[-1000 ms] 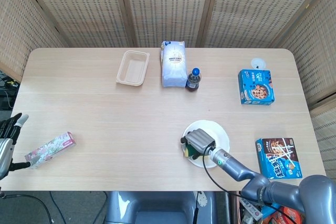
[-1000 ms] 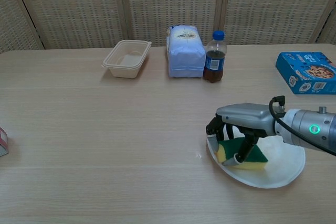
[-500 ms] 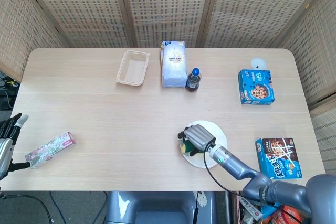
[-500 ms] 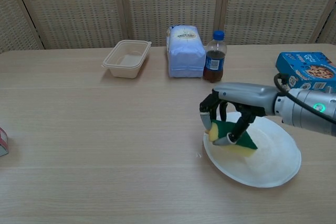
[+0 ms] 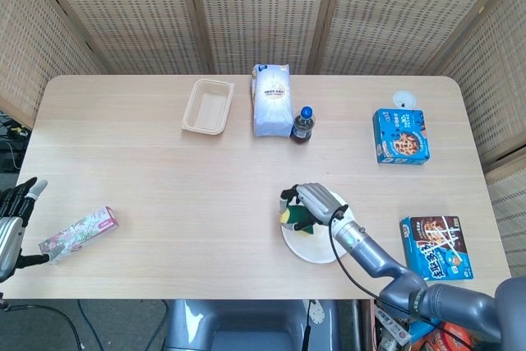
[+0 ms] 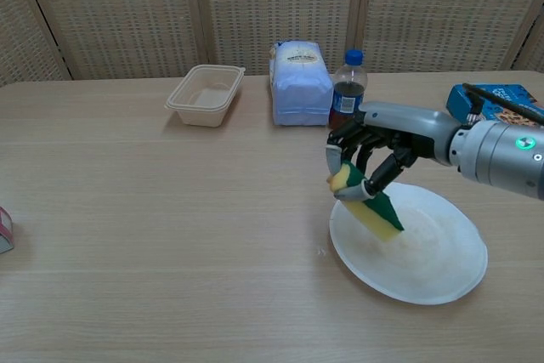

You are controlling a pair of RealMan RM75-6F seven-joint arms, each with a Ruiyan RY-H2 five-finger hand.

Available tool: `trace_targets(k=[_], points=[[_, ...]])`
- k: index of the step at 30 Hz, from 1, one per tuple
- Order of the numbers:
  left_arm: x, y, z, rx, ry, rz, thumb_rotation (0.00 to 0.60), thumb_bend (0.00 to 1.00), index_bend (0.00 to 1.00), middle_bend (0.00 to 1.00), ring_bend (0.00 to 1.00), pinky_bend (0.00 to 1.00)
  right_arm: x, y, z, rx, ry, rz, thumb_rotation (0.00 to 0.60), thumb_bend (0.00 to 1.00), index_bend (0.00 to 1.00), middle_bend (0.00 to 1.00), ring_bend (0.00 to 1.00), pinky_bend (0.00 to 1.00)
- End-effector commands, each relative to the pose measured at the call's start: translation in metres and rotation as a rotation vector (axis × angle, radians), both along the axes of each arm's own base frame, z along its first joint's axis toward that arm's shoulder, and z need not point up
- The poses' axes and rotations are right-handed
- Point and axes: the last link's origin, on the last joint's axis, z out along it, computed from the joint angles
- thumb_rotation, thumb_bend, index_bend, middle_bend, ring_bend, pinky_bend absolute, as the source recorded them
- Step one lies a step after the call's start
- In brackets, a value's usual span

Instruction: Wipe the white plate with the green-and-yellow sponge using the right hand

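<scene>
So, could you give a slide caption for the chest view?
Right hand holds the sponge tilted over the white plate.
</scene>
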Motion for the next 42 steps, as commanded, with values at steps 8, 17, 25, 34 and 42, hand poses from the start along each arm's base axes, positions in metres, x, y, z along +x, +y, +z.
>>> trace_targets(k=[8, 17, 25, 34, 42], points=[[0.001, 0.0, 0.0, -0.004, 0.002, -0.006, 0.6, 0.0, 0.0, 0.0, 0.0, 0.0, -0.014, 0.006, -0.023, 0.019, 0.047, -0.017, 0.6, 0.3, 0.57, 0.54, 0.39, 0.42], [0.0, 0.0, 0.001, 0.0, -0.006, -0.004, 0.6, 0.0, 0.0, 0.0, 0.0, 0.0, -0.032, 0.007, -0.03, 0.017, 0.097, -0.036, 0.6, 0.3, 0.57, 0.54, 0.39, 0.41], [0.001, -0.002, 0.002, -0.004, -0.015, -0.006, 0.6, 0.0, 0.0, 0.0, 0.0, 0.0, -0.045, 0.009, -0.04, 0.028, 0.118, -0.059, 0.6, 0.3, 0.57, 0.55, 0.39, 0.41], [0.001, -0.002, 0.002, -0.004, -0.014, -0.006, 0.6, 0.0, 0.0, 0.0, 0.0, 0.0, -0.05, 0.01, -0.042, 0.036, 0.108, -0.074, 0.6, 0.3, 0.58, 0.55, 0.39, 0.41], [0.001, -0.002, 0.001, -0.005, -0.012, -0.005, 0.6, 0.0, 0.0, 0.0, 0.0, 0.0, -0.036, 0.004, -0.03, -0.006, 0.034, -0.056, 0.6, 0.3, 0.58, 0.55, 0.39, 0.41]])
